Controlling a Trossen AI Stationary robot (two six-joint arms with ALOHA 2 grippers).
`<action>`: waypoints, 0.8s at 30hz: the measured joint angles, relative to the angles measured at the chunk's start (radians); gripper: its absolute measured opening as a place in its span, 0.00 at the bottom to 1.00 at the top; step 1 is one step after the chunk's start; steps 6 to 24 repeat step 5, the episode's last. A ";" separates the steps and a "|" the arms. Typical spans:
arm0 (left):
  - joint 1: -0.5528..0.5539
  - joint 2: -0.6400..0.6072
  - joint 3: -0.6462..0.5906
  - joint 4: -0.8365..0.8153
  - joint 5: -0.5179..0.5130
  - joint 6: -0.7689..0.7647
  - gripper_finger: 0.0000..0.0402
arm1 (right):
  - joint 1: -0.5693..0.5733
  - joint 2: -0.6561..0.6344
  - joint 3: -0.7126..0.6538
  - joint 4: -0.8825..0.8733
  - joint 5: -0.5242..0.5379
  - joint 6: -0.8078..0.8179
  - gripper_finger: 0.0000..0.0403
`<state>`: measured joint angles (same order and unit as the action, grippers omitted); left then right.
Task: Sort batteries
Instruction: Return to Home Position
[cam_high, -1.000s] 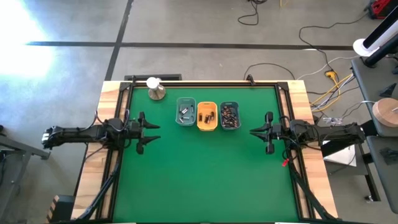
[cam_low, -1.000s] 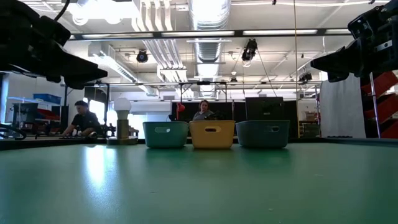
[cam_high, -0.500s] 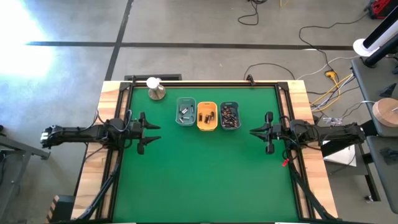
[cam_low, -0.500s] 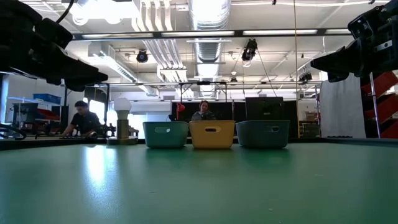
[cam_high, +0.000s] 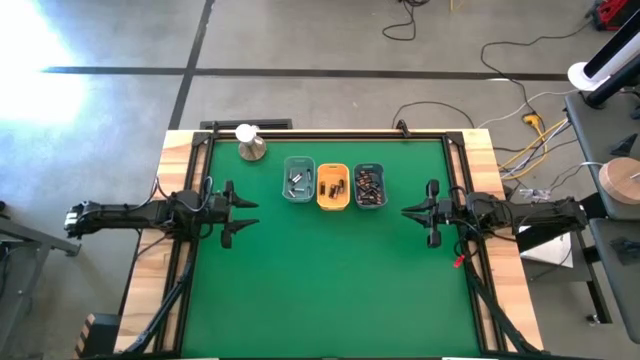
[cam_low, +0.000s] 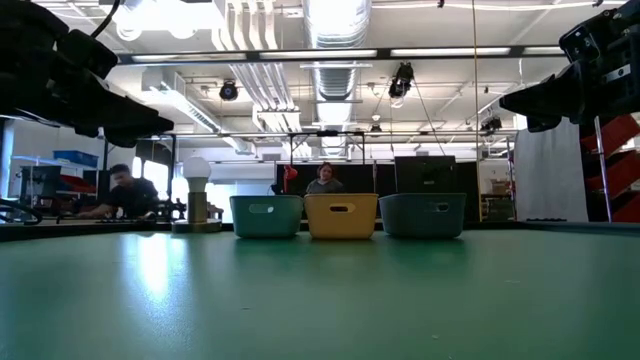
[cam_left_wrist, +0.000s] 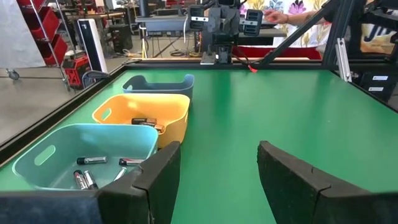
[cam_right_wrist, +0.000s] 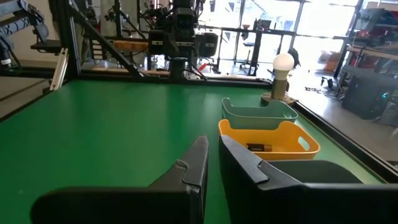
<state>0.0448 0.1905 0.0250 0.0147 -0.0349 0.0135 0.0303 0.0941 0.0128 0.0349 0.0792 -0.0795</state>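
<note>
Two arms wait at the tabletop (cam_high: 330, 280) sides: left end effector (cam_high: 246, 212) partly open, right end effector (cam_high: 408, 212) nearly clenched, empty. Farther back I see batteries (cam_high: 333, 187) in the teal tray (cam_high: 298, 164), yellow tray (cam_high: 333, 168) and blue tray (cam_high: 369, 166).

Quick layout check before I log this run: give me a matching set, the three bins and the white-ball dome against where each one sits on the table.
Things
1. teal bin
2. yellow bin
3. blue bin
4. metal dome

Places
A. middle of the row
B. right end of the row
C. near the far edge, apart from the row, to its left
D. left end of the row

Pairs: 1-D, 2-A, 3-B, 4-C
</note>
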 joint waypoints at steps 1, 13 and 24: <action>0.000 0.000 0.000 0.000 0.000 0.000 0.48 | 0.000 0.000 0.000 0.000 0.000 0.000 0.08; 0.000 0.000 0.000 0.000 0.000 0.000 0.48 | 0.000 0.000 0.000 0.000 0.000 0.000 0.08; 0.000 0.000 0.000 0.000 0.000 0.000 0.48 | 0.000 0.000 0.000 0.000 0.000 0.000 0.08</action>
